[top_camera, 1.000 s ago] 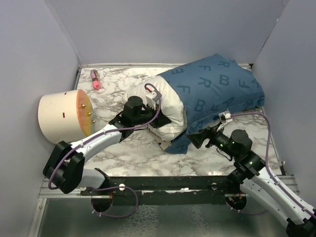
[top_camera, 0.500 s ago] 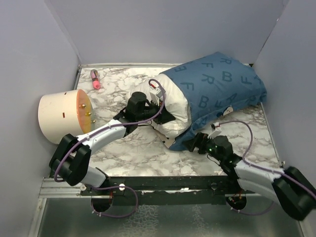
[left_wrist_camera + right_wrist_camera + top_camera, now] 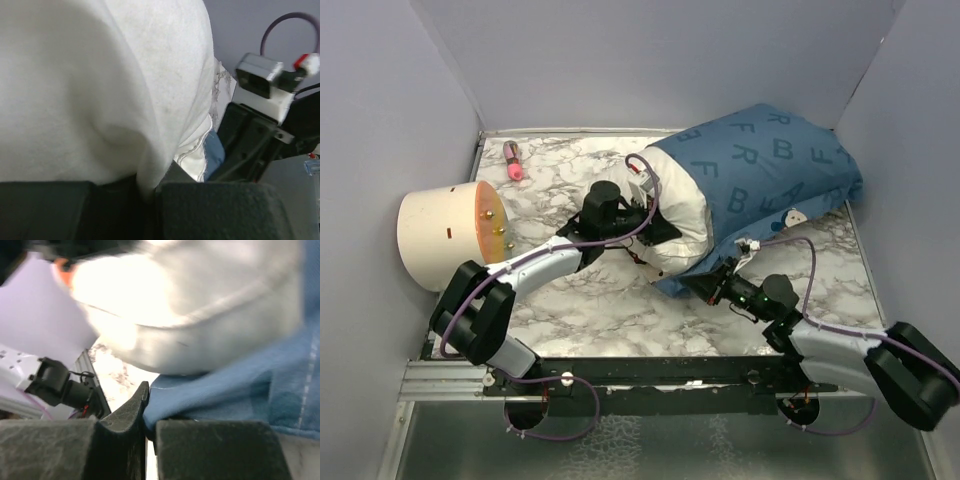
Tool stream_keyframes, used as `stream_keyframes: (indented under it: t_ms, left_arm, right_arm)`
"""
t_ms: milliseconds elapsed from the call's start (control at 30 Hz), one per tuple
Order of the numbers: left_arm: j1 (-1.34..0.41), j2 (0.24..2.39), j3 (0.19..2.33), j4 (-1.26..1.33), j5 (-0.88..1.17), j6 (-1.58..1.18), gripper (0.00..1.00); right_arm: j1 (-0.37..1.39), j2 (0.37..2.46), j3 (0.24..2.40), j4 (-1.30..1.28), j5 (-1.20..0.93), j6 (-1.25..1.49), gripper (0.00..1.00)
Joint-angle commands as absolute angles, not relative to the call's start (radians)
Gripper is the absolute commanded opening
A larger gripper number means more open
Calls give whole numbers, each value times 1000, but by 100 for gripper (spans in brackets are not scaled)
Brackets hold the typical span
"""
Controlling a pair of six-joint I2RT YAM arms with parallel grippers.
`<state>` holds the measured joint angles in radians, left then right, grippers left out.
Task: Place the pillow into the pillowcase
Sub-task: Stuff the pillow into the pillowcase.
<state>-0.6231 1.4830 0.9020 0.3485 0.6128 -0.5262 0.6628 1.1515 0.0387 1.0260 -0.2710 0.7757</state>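
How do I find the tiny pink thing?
Go to the far left corner of the marble table, behind the big cream drum. The small pink stick lies there alone; nothing else is pink, and it is far smaller than the drum.

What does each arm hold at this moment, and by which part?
The left jaws are shut on a fold at the uncovered white end of the pillow. The right jaws are shut on the pillowcase, at the near edge of its open end.

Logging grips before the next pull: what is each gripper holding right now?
Left gripper: closed, fingers pinching a fold of the pillow.
Right gripper: closed, fingers pinching the pillowcase edge.
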Motion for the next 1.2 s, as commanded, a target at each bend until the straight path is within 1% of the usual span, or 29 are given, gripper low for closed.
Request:
stream_keyframes:
  t_ms: [0, 67, 133, 167, 267, 367, 467, 600, 633, 667, 700, 733, 800, 833, 867, 933, 1033, 1100, 1167]
  left_arm:
    - [-609, 1519, 958, 522, 593, -550, 0]
    - [-610, 1545, 971, 513, 508, -587, 0]
    - [-615, 1572, 956, 531, 414, -659, 0]
    - [-622, 1586, 942, 545, 363, -689, 0]
    - [-639, 1612, 910, 558, 251, -724, 0]
    - [-643, 1608, 856, 601, 191, -740, 0]
    - [-644, 1606, 796, 666, 210, -748, 0]
    - [-646, 1617, 719, 789, 313, -729, 0]
    - [-646, 1621, 708, 804, 351, -717, 0]
    - [-647, 1621, 695, 817, 389, -701, 1]
    - [-646, 1619, 683, 815, 409, -695, 6]
    - [-647, 1612, 666, 812, 421, -687, 13]
    - [-647, 1586, 636, 787, 436, -671, 36]
    - [-646, 1568, 625, 760, 436, -654, 46]
    - [-645, 1545, 620, 720, 435, -636, 52]
    - [-636, 1492, 624, 616, 423, -587, 60]
    - [-611, 1403, 670, 372, 378, -481, 72]
    - [-592, 1350, 711, 214, 345, -412, 74]
    - [-576, 1307, 753, 65, 308, -348, 74]
  right_arm:
    - [728, 950, 149, 803, -444, 634, 1]
    - [756, 972, 208, 796, -553, 603, 1]
    - [806, 1080, 311, 760, -671, 568, 1]
    - [852, 1141, 357, 748, -694, 550, 1]
    - [1030, 1271, 474, 667, -655, 461, 1]
    - [1096, 1352, 473, 732, -643, 492, 1]
    - [1098, 1321, 394, 751, -561, 513, 1]
    - [1098, 1171, 342, 548, -416, 468, 2]
    - [1098, 1139, 340, 491, -398, 444, 9]
    - [1098, 1104, 340, 432, -384, 421, 21]
    - [1098, 1066, 344, 376, -381, 390, 32]
    - [1098, 1026, 350, 329, -387, 360, 41]
    - [1098, 933, 370, 242, -402, 302, 55]
    - [1098, 892, 388, 204, -406, 281, 59]
    - [1098, 853, 416, 159, -405, 260, 63]
    - [1098, 793, 488, 57, -387, 214, 68]
    - [1098, 737, 619, -83, -311, 163, 74]
    - [1098, 710, 698, -161, -212, 139, 82]
    - [1097, 680, 758, -200, -70, 129, 99]
